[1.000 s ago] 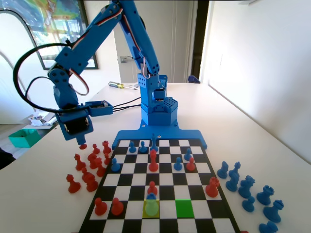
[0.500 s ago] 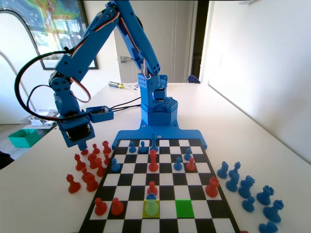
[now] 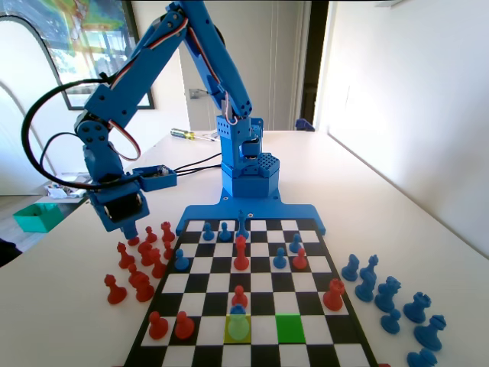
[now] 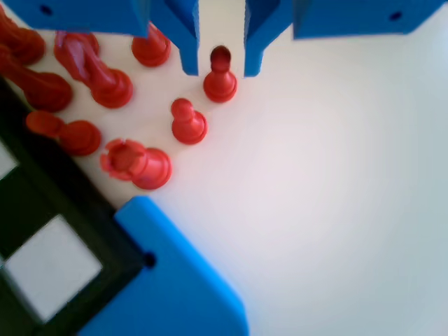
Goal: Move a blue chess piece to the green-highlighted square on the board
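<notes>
My end effector [image 4: 220,66] hangs with jaws apart around a red pawn [image 4: 220,80] on the worktop, beside the board's [image 3: 252,330] left edge. I judge this a captured piece set down; next, the blue pawn [image 3: 238,310] on the yellow square goes to the green-highlighted square [image 3: 289,329].

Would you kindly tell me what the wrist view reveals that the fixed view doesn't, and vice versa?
Wrist view: the gripper's open jaws straddle a red pawn's head without touching it. Fixed view: the green-highlighted square is empty, and the blue chess piece stands two squares to its left. Shared: the red pieces clustered off the board's edge.
</notes>
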`<control>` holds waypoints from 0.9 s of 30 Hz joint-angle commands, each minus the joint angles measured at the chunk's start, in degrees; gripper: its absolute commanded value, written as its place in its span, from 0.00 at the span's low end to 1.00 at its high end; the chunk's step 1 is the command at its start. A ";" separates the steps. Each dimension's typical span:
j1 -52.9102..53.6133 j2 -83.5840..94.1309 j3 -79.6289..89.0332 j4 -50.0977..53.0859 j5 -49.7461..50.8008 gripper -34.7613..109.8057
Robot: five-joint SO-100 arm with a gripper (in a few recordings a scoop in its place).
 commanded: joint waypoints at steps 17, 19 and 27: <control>-9.76 25.22 -15.03 35.95 -2.64 0.34; -13.62 27.07 -16.00 37.18 -0.18 0.33; -30.67 31.73 -16.26 36.12 4.39 0.34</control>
